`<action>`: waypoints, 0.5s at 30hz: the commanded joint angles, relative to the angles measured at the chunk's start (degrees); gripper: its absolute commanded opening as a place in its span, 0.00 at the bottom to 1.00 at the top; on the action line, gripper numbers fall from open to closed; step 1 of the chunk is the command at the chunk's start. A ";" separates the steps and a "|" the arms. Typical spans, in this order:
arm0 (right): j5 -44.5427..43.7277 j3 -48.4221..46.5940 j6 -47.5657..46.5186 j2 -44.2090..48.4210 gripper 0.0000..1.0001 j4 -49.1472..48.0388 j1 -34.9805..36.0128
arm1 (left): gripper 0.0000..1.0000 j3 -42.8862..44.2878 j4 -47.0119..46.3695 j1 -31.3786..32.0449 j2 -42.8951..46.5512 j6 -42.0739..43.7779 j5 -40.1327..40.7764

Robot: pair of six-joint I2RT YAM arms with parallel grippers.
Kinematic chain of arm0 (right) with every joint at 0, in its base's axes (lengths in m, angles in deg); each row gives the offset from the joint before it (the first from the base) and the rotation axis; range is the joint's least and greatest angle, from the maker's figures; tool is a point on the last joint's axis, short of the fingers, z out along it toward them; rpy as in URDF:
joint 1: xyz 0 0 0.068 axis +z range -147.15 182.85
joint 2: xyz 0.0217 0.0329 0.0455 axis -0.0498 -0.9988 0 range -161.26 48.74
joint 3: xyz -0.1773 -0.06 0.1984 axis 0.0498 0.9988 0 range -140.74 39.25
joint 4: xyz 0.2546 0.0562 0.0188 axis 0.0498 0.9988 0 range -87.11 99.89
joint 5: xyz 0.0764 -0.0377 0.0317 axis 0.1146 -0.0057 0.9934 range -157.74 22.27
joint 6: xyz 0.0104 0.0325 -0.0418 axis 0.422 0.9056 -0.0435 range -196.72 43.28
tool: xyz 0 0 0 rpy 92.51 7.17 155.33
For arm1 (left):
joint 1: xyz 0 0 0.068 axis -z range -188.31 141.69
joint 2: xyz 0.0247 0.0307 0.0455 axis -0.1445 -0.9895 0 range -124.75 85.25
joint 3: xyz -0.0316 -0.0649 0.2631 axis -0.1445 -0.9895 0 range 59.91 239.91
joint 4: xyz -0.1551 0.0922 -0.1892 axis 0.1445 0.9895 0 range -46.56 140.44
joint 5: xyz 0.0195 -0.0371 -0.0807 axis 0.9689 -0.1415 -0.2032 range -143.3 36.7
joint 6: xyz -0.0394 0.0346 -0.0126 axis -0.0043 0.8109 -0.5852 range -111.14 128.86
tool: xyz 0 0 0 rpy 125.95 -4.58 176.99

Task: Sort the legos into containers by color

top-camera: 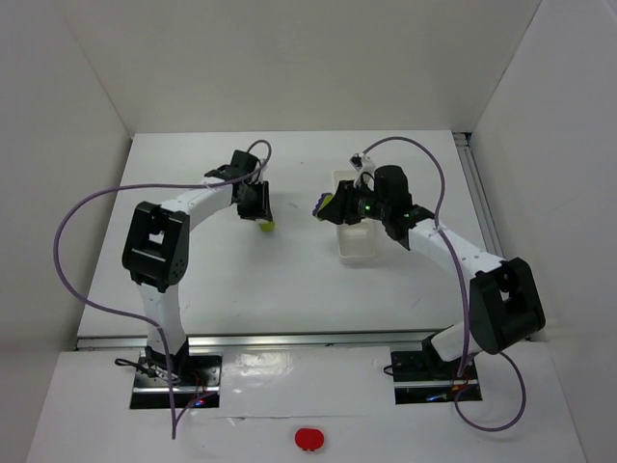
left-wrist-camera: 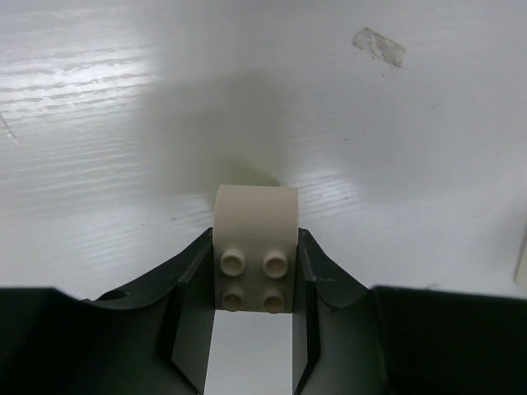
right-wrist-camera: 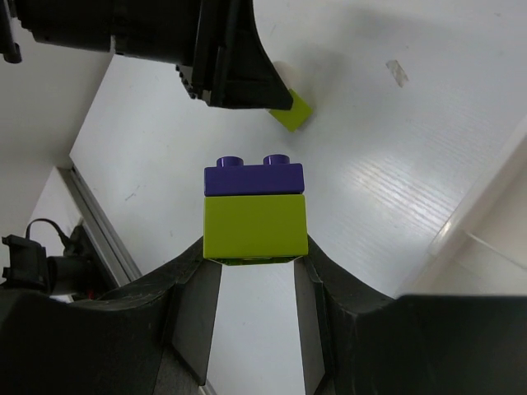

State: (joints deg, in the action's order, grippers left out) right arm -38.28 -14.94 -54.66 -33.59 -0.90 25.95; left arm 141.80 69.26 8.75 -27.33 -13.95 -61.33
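Colour sort on a white surface (top-camera: 251,280).
Left fingers (left-wrist-camera: 193,280) clamp a cream brick (left-wrist-camera: 255,218) left of centre; right fingers (right-wrist-camera: 193,321) clamp a yellow-green brick (right-wrist-camera: 255,226) capped by a purple brick (right-wrist-camera: 254,177), beside the tray (top-camera: 355,251), centre-right.

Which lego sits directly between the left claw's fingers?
The cream-white brick, studs facing the wrist camera; the purple brick and yellow-green brick sit stacked in the right claw.

Bright, even overhead light washes the white desk (top-camera: 289,280), leaving only faint shadows. In the left wrist view glare streaks its upper left and a soft grey shadow pools mid-frame. Both wrist views are sharp.
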 commanded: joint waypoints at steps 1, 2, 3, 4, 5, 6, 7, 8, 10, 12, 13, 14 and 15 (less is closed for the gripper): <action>-1.06 0.32 -1.23 2.08 0.00 0.98 -0.50 | 0.26 3.18 3.00 1.83 -2.11 0.48 11.28; -1.06 0.32 -1.23 2.08 0.00 1.50 -0.50 | 0.37 3.80 3.79 2.45 -3.86 0.48 12.94; -1.06 0.32 -1.23 2.08 0.00 1.51 -0.50 | 0.48 4.85 4.40 2.45 -4.40 0.48 13.65; -1.06 -0.20 -1.23 2.08 0.00 1.51 -0.50 | 0.58 5.47 5.63 3.06 -4.41 0.48 14.35; -1.06 -0.21 -1.23 2.08 0.00 1.51 -0.50 | 0.87 5.48 5.64 3.68 -4.93 0.48 14.88; -1.59 -0.73 -1.23 2.08 0.00 2.03 -1.03 | 0.92 7.22 6.77 3.68 -4.94 0.48 15.50; -1.59 -0.74 -1.23 2.08 0.00 2.03 -1.03 | 0.95 8.02 8.35 4.20 -4.15 0.48 16.03; -1.59 -1.26 -1.23 2.08 0.00 2.56 -1.03 | 1.00 8.81 9.15 4.21 -3.36 0.48 16.55; -1.59 -1.26 -1.85 2.08 0.00 2.56 -1.03 | 1.00 11.71 10.90 4.83 -0.29 1.01 16.56; -1.06 -1.26 -2.46 2.60 0.00 2.56 -1.03 | 1.00 13.99 13.28 4.83 2.52 2.14 15.25; -0.19 -1.26 -2.46 2.61 0.00 2.56 -1.03 | 1.00 16.09 13.81 4.83 5.75 2.68 14.72; 0.60 -0.74 -3.07 3.13 0.00 2.56 -1.03 | 1.00 17.33 14.60 4.83 7.27 3.29 14.19; 2.69 -0.74 -3.60 3.13 0.00 1.95 -1.55 | 1.00 18.47 15.21 4.83 8.67 5.04 12.18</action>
State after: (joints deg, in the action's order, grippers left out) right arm -38.85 -14.61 -56.12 -33.33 1.48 25.20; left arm 154.54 81.52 13.65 -28.14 -12.28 -47.54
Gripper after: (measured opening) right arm 0.444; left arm 0.997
